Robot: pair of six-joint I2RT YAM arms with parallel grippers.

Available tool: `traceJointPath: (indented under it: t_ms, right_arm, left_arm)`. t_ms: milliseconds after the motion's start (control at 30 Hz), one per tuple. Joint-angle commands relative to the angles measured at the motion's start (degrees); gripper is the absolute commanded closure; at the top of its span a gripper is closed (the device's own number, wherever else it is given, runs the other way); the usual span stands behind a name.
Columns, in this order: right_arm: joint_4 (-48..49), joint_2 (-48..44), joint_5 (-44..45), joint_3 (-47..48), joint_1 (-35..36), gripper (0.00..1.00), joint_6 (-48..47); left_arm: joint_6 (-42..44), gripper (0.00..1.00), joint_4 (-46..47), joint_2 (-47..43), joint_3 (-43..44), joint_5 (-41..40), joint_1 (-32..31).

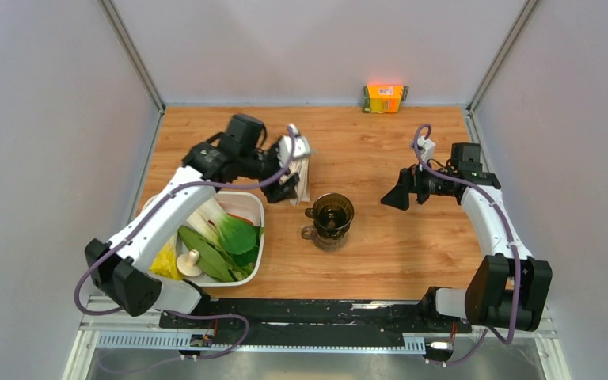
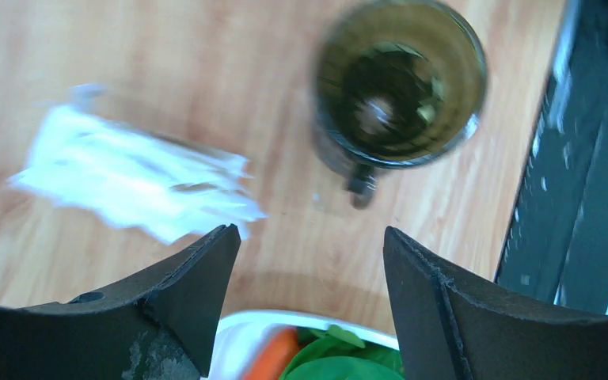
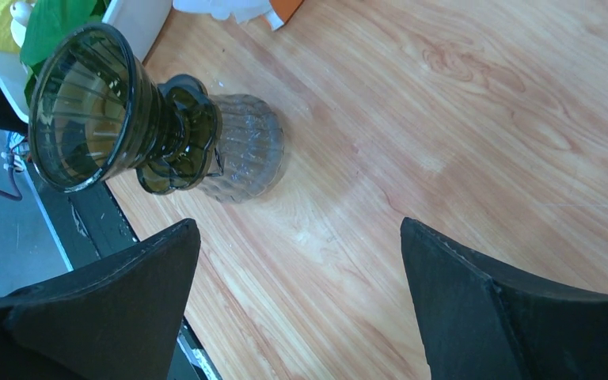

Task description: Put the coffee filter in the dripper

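Note:
The dripper (image 1: 333, 214), a dark brown see-through funnel cup, sits on a clear glass jug (image 3: 245, 146) at the table's middle. It also shows in the left wrist view (image 2: 400, 83) and the right wrist view (image 3: 87, 107); it looks empty. A white crinkled paper thing (image 1: 301, 162) lies on the table left of the dripper, blurred in the left wrist view (image 2: 127, 174). I cannot tell whether it is the single coffee filter or the wrapped packet. My left gripper (image 1: 287, 188) (image 2: 309, 231) is open and empty beside it. My right gripper (image 1: 392, 190) (image 3: 297, 226) is open and empty, right of the dripper.
A white tray (image 1: 261, 229) with green leaves, a carrot and other vegetables stands at the near left, its rim just under my left gripper (image 2: 245, 321). An orange packet (image 1: 384, 97) stands at the back wall. A black rail runs along the near edge.

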Motion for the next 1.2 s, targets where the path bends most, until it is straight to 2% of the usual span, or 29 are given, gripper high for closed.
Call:
traceJointPath:
  t_ms: [0,100,167,300,367,467,533,800,967,1167]
  right_arm:
    - [1.4,0.4,-0.3,4.3,0.0,0.00,1.8]
    - [1.6,0.8,0.7,4.6,0.1,0.00,2.5]
    - [1.7,1.1,1.2,4.6,0.1,0.00,3.0]
    - [3.0,1.2,1.9,4.0,0.1,0.00,4.8]
    - [3.8,1.0,2.3,3.6,0.1,0.00,5.9]
    - [4.1,1.1,2.6,3.3,0.1,0.00,6.4]
    - [4.1,0.9,3.0,3.1,0.1,0.00,6.3]
    - [4.6,1.7,3.2,2.3,0.1,0.00,6.4]
    - [4.8,2.6,3.0,2.4,0.1,0.00,6.5]
    - [5.0,3.2,2.7,2.2,0.1,0.00,6.5]
  left_arm:
    - [-15.6,0.22,6.0,-5.1,5.2,-0.4,9.2]
    - [-26.3,0.25,9.0,-5.6,6.1,-14.7,11.5]
    - [-28.7,0.28,9.4,-5.5,5.1,-18.8,11.5]
    - [-34.9,0.31,10.7,-4.6,0.8,-20.0,11.5]
    - [-38.1,0.37,12.7,-4.1,-1.7,-20.0,11.7]
    - [-41.7,0.52,15.7,-2.9,-3.7,-19.9,11.7]
    - [-42.5,0.56,17.5,-2.2,-4.7,-19.3,11.7]
    - [-42.5,0.66,23.6,1.6,-6.9,-16.5,12.8]
    - [-41.4,0.69,26.6,4.9,-7.2,-13.4,12.9]
    - [-40.7,0.72,29.2,8.1,-7.4,-13.9,13.0]
